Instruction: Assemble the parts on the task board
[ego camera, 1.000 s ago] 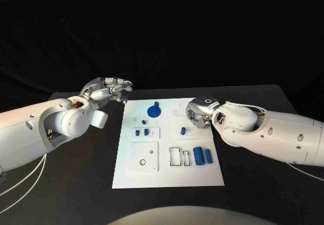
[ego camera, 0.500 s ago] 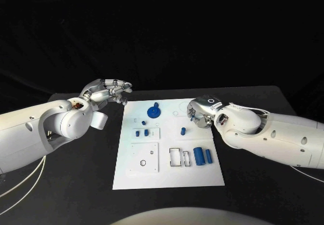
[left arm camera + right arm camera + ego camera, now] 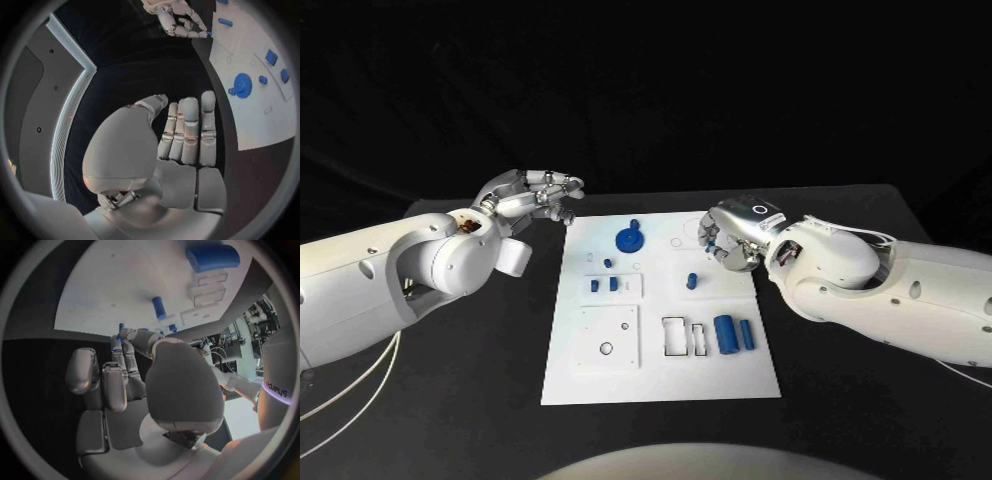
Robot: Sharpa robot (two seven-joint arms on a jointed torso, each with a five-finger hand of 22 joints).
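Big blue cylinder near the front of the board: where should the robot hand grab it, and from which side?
Probably from above. The big blue cylinder lies flat on the task board, so pinch across its round sides at mid-length. A slim blue pin lies close on one side, so keep that finger narrow.

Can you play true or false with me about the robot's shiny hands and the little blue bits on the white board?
1. The flat white task board lies on the black table. True.
2. The silver left hand is holding the round blue disc-shaped part. False: that hand holds nothing and is off the board's left edge; the disc lies on the board.
3. The silver right hand is over the board's right edge. True.
4. The big blue cylinder part is standing upright. False: it lies flat on its side on the board.
5. The two hands are touching each other. False: they are apart, on opposite sides of the board.
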